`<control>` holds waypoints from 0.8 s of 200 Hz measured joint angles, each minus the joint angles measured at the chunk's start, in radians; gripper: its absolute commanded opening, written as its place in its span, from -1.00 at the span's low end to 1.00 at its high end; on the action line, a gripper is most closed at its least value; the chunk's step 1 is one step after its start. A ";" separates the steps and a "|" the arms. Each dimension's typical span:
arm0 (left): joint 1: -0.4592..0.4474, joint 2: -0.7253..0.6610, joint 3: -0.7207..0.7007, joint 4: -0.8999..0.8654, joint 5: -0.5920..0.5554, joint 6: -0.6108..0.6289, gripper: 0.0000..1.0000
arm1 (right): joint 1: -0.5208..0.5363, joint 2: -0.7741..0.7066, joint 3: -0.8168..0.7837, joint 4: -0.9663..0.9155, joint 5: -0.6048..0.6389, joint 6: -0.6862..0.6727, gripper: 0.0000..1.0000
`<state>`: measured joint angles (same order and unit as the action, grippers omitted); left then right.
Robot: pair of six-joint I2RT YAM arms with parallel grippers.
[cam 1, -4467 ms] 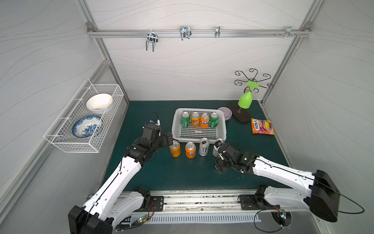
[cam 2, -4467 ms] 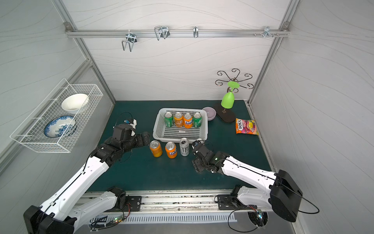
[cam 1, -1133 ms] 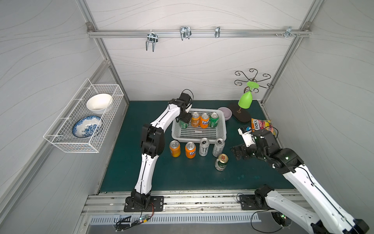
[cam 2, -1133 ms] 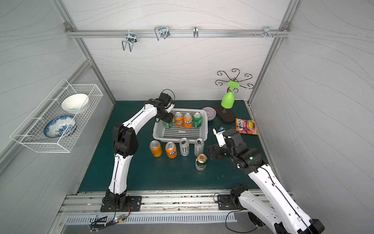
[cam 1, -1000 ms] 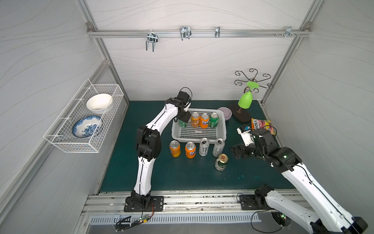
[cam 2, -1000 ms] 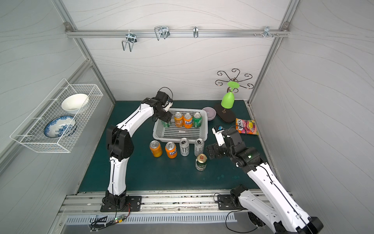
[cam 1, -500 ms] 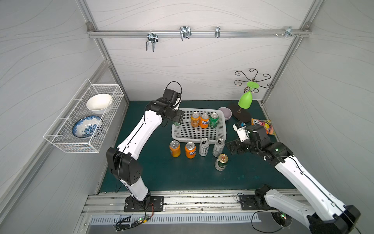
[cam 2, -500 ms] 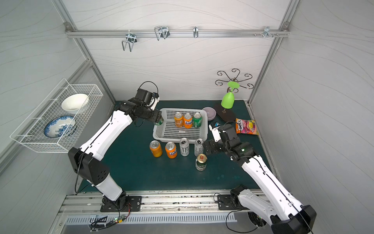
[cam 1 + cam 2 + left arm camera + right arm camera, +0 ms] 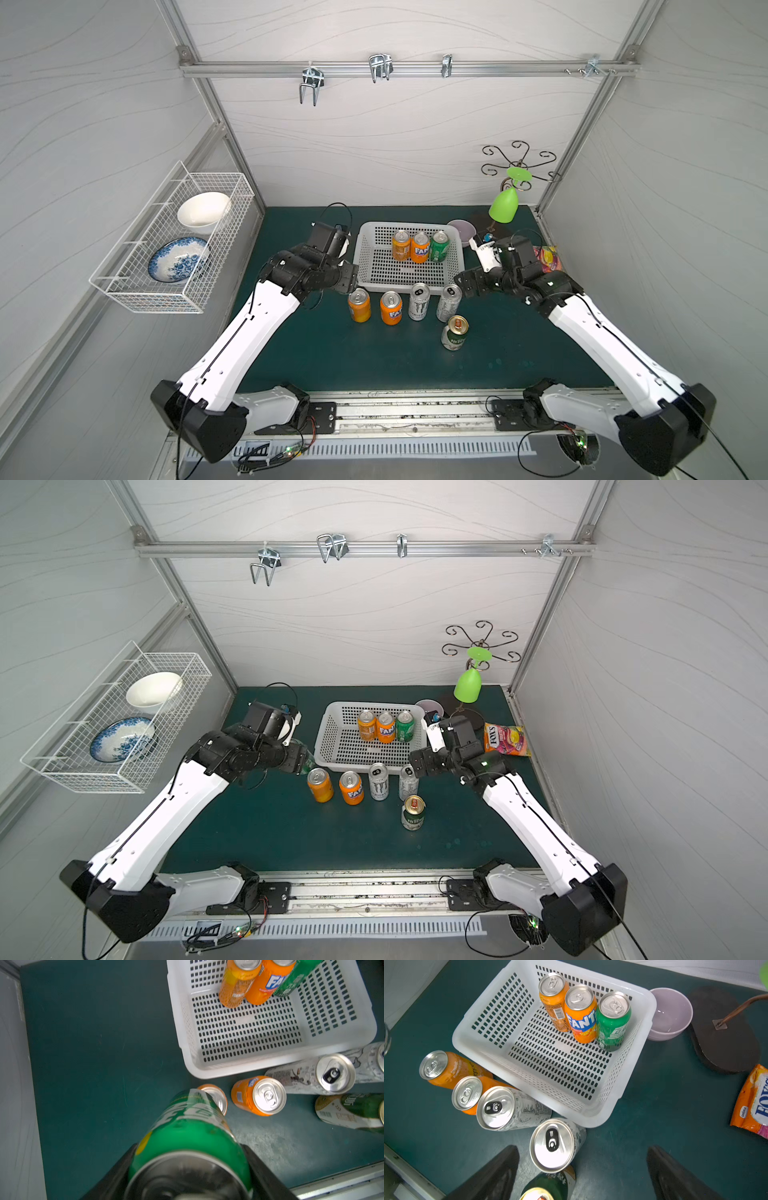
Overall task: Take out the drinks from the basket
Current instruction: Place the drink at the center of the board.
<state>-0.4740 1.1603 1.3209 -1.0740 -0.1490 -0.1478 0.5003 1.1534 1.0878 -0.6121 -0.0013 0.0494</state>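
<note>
1. L arm: left gripper (image 9: 188, 1153) is clamped on a bright green can (image 9: 187, 1124), 1 finger on each side of the body.
2. The held can is outside the basket (image 9: 399, 270), by its front-left corner. It is over the surface (image 9: 332, 357) and looks clear of it. In the left wrist view its far end overlaps the top of the leftmost orange can (image 9: 216, 1096).
3. Inside the basket: 3 cans upright in a row along the back wall, side by side. They are a back-row orange can (image 9: 401, 246), a Fanta can (image 9: 419, 249) and a 2nd green can (image 9: 439, 248).
4. On the surface just in front of the basket: a row of 4 upright cans. L to R: leftmost orange can, 2nd orange can (image 9: 391, 308), left Monster can (image 9: 419, 302), right Monster can (image 9: 449, 303).
5. Gold-topped dark green can (image 9: 455, 332) is upright, just in front of the right Monster can.
6. R arm: right gripper (image 9: 582, 1157) has jaws spread wide and holds nothing. It hovers near the basket's front-right corner, just beside the right Monster can. No contact is seen.
7. Other items:
   - Lilac bowl (image 9: 670, 1014) sits against the basket's back-right corner.
   - Dark stand base (image 9: 724, 1039) is beside the bowl, w/ a green cup (image 9: 503, 206) hung above it.
   - Fox's candy bag (image 9: 506, 739) lies near the right wall.
   - Wire rack (image 9: 137, 286) on the left wall holds 2 bowls.
</note>
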 measured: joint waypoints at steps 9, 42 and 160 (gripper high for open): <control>-0.006 -0.038 -0.029 -0.013 0.009 -0.013 0.16 | -0.003 0.018 0.010 0.006 0.000 -0.005 0.98; -0.028 -0.150 -0.109 -0.054 0.037 -0.057 0.13 | -0.007 0.074 0.042 0.026 -0.002 -0.023 0.98; -0.234 -0.219 -0.447 0.086 0.002 -0.214 0.08 | -0.036 0.394 0.260 0.058 -0.010 -0.089 0.98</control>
<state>-0.7078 0.9409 0.8734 -0.9878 -0.1467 -0.3622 0.4641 1.5471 1.3479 -0.5545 -0.0109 -0.0399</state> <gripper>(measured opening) 0.709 0.991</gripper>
